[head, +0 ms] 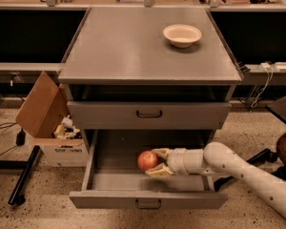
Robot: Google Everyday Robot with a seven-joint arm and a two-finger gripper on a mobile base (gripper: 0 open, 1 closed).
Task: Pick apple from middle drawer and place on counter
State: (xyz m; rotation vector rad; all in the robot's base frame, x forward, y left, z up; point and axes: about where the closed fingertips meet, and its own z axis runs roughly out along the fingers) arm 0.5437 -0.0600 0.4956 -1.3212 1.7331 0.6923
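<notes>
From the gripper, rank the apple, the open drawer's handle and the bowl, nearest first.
The gripper is inside the middle drawer.
1. Apple, in its grasp.
2. Drawer handle, on the drawer front, toward the camera.
3. Bowl, up on the counter, back right.

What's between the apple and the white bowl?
In the camera view: the shut drawer front, then bare counter up to the bowl. The gripper, inside the middle drawer, grips the apple.
</notes>
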